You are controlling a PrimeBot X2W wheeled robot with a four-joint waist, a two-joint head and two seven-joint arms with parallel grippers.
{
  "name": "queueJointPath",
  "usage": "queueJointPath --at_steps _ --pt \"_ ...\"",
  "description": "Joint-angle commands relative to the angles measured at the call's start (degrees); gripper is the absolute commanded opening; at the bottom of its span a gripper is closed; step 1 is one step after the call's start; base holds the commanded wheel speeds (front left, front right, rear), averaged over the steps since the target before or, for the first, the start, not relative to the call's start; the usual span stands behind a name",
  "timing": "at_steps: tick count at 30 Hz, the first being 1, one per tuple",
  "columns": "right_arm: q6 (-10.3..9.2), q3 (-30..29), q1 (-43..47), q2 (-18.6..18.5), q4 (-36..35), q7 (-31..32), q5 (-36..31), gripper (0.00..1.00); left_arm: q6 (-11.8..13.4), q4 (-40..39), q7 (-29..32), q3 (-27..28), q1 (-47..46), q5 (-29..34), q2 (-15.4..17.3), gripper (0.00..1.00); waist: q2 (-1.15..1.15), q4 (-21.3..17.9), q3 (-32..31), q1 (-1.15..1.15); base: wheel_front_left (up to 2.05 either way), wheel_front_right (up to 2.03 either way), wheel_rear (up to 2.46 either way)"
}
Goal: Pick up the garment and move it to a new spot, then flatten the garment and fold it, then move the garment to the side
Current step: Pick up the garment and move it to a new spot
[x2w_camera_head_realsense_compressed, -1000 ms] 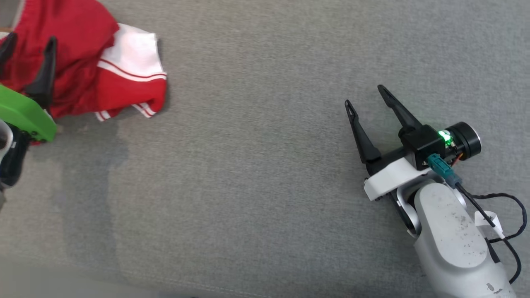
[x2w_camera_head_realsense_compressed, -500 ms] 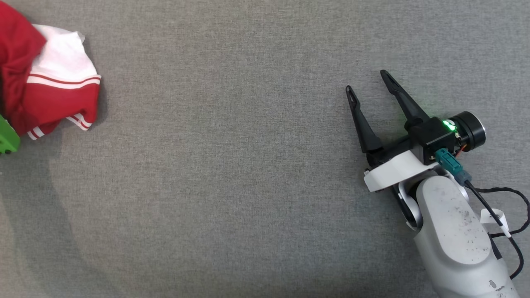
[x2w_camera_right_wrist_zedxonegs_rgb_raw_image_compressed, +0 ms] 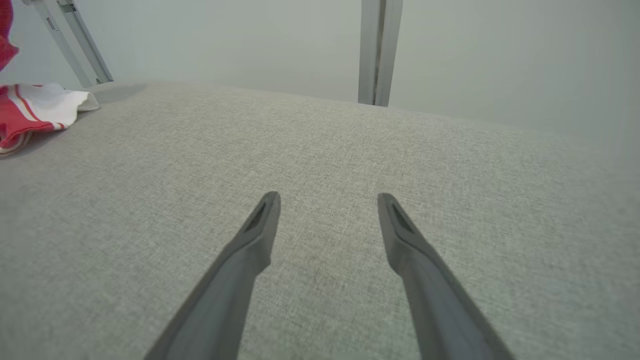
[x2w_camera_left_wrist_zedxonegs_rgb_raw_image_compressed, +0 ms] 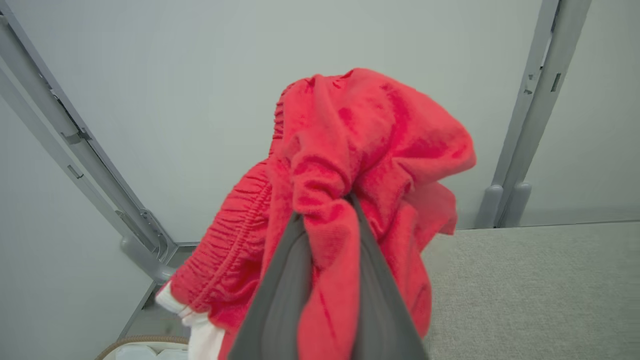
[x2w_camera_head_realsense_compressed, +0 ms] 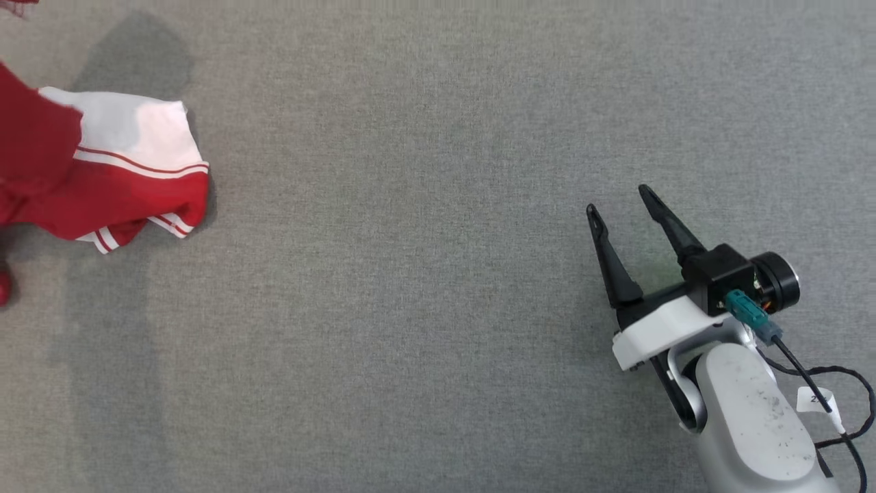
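**Left jaws shut on the garment (x2w_camera_left_wrist_zedxonegs_rgb_raw_image_compressed: 370, 130)**

Over the last second the left gripper (x2w_camera_left_wrist_zedxonegs_rgb_raw_image_compressed: 345, 197) has gone from wide open above the cloth to pinched on a bunch of red fabric beside the elastic waistband (x2w_camera_left_wrist_zedxonegs_rgb_raw_image_compressed: 235, 240), and that part now hangs raised. The red-and-white leg (x2w_camera_head_realsense_compressed: 130, 171) lies on the desk (x2w_camera_head_realsense_compressed: 438, 274) at its far left. The right gripper (x2w_camera_head_realsense_compressed: 618, 200) sits well apart, jaws wide and empty. The pinch holds only a fold, so the trailing weight could pull it free, or the dragging leg could twist the garment mid-carry.

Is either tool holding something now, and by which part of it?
The left tool pinches the red garment by a bunched fold beside its gathered waistband. The right tool is open, empty.
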Motion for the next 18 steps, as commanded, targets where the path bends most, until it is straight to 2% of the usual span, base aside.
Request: queueJointPath --at_steps 1,7,14,18 --pt "-0.08 -0.24 1.55 -0.26 0.23 -0.04 0.56 1.00 -0.14 -2.20 -0.04 1.46 1.62 1.97 -1.12 0.00 0.00 -1.04 -5.41 0.00 0.00 0.00 0.00" --pt "-0.08 -0.66 5.39 -0.24 0.50 -0.04 2.23 1.00 -0.14 -11.69 -0.04 7.11 6.63 5.11 -6.06 0.00 0.00 -3.65 -10.26 0.00 0.00 0.00 0.00" --pt "-0.08 0.12 7.60 -0.22 -0.08 -0.04 3.61 1.00 -0.14 -18.54 -0.05 7.50 11.97 5.35 -12.66 0.00 0.00 -9.52 -11.65 0.00 0.00 0.00 0.00" --pt "-0.08 0.53 8.08 -0.21 -0.73 -0.04 4.30 1.00 -0.14 -20.41 -0.05 5.48 14.82 5.96 -16.65 0.00 0.00 -13.40 -10.74 0.00 0.00 0.00 0.00"
